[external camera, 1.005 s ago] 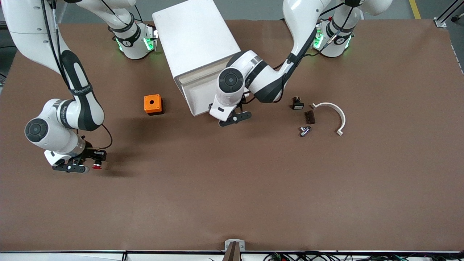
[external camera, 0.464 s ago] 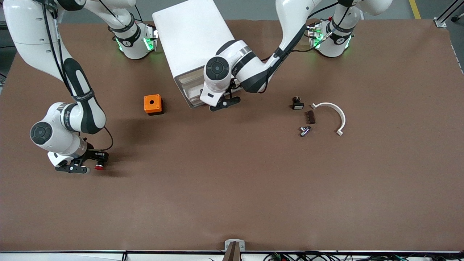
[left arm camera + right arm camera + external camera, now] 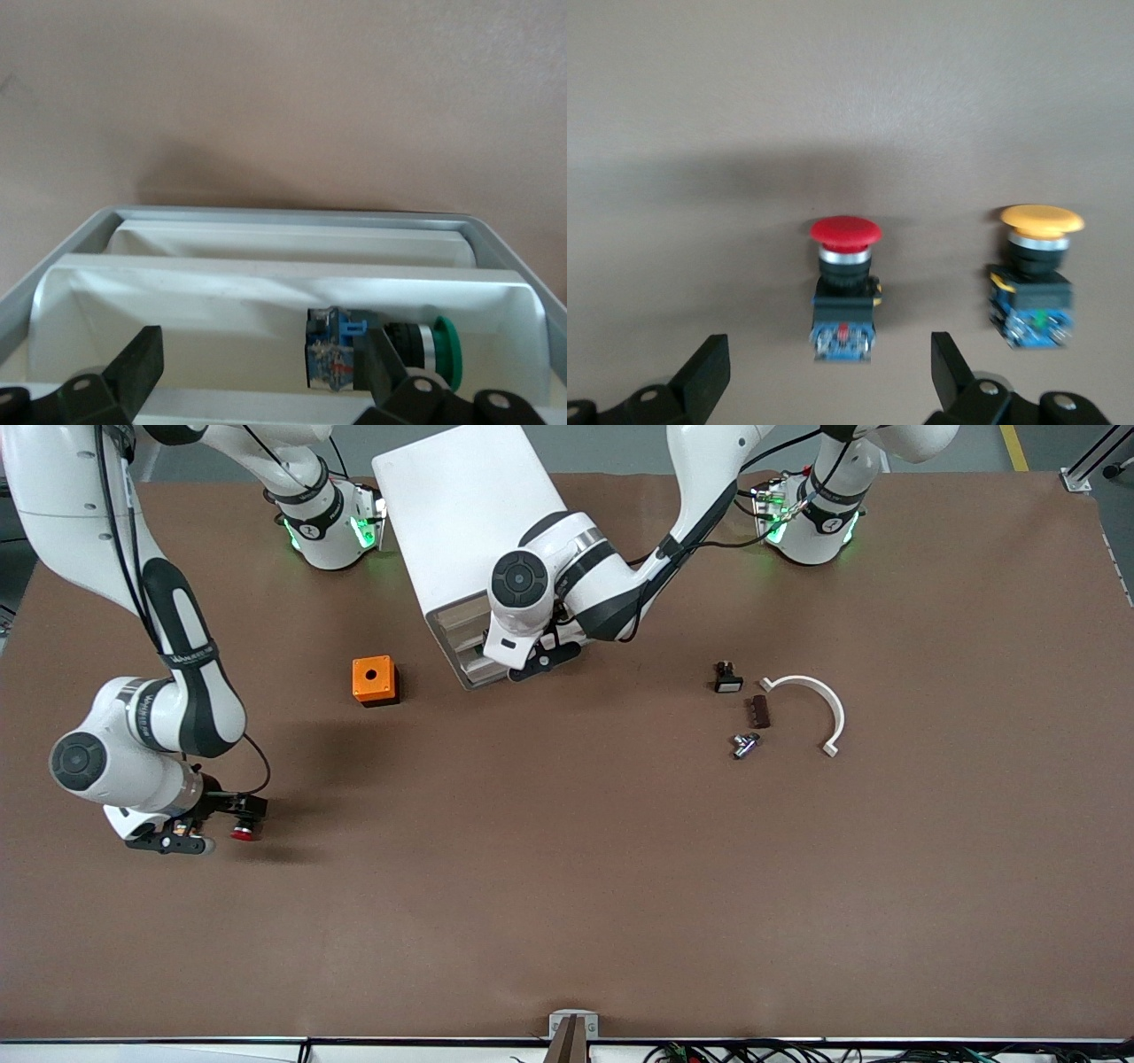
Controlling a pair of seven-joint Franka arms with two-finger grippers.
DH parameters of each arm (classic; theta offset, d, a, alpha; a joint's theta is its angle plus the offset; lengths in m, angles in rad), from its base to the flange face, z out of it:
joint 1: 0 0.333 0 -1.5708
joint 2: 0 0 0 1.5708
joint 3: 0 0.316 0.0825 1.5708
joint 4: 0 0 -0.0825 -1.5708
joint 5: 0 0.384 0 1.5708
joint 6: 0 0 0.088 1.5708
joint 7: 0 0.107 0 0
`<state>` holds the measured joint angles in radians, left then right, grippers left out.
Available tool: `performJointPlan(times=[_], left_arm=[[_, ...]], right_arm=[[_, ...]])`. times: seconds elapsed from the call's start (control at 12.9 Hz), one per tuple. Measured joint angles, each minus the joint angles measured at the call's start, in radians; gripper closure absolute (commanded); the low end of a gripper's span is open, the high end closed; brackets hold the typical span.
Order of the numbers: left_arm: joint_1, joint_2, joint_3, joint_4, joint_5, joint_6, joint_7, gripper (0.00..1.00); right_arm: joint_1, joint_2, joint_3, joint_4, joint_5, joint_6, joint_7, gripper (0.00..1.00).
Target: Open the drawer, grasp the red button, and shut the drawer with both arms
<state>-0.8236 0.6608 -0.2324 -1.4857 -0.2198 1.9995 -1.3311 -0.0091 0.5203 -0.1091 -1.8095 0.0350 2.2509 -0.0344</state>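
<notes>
**A:** Where was the right end effector (image 3: 827, 350)?

**B:** Low over the desk (image 3: 567, 886), at roughly 9 o'clock from the desk's centre in the front view. Its fingers were spread wide and gripped nothing.

**A:** And the button (image 3: 845, 288)?

**B:** It was on the desk in line with the gap between those fingers, clear of both of them. Its red cap pointed away from the end effector and its blue rear pointed toward it. A yellow-capped button (image 3: 1038, 279) sat just beside it, apart from it and facing the same way.

**A:** What came next along the desk?

**B:** An orange box (image 3: 374, 680) with a round hole in its top, at about 10 o'clock. After that came the white cabinet (image 3: 469, 514), between 11 and 12 o'clock, with its beige drawer fronts turned toward the front camera.

**A:** And the left end effector (image 3: 263, 372)?

**B:** It was right at the cabinet's front. Its fingers were also wide apart and empty. Below them the left wrist view showed the drawer (image 3: 266, 283) as a shallow white tray. I couldn't tell which level it belonged to, or how far out it stood.

**A:** Was there anything in it?

**B:** A green-capped button (image 3: 416, 350) was lying on its side on the tray floor.

**A:** And past the cabinet?

**B:** A cluster between 2 and 3 o'clock, well apart from both arms. It held a small black part (image 3: 727, 680), a brown block (image 3: 758, 711), a metal fitting (image 3: 745, 745) and a white curved piece (image 3: 808, 680).
</notes>
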Motion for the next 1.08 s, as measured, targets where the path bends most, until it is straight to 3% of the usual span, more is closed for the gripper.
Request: performJointPlan(times=[0.54, 0.77, 1.08], left_arm=[[0.044, -0.013, -0.001, 0.0, 0.0, 0.004, -0.052, 0.0], [0.189, -0.069, 0.002, 0.006, 0.02, 0.004, -0.047, 0.0], [0.394, -0.156, 0.0, 0.006, 0.131, -0.023, -0.015, 0.0]], right_arm=[[0.0, -0.165, 0.001, 0.269, 0.0, -0.557, 0.0, 0.0], [-0.001, -0.225, -0.001, 0.327, -0.001, -0.652, 0.008, 0.0], [0.0, -0.258, 0.003, 0.361, -0.003, -0.701, 0.049, 0.0]])
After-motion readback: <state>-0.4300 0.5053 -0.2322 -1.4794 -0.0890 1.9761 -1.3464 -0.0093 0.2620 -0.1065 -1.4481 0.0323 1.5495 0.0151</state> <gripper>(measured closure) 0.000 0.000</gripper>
